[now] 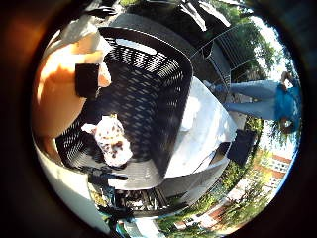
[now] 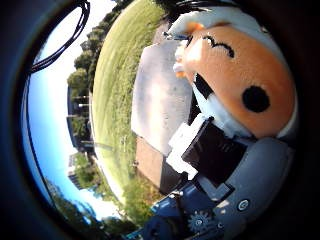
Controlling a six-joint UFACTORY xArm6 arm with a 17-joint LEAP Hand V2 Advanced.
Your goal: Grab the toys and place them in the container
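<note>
The hand (image 2: 215, 155) is closed around an orange plush toy (image 2: 240, 75), held above the black basket (image 1: 163, 84). A spotted plush toy (image 1: 113, 140) lies inside, against one wall; remaining floor is open.

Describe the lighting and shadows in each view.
Little finger side palm view: hard sunlight whitens the table and glares on the orange plush toy; the black basket interior lies in shade, the spotted toy partly lit. Thumb side palm view: sun lights the orange toy's face; the hand below is shadowed.
</note>
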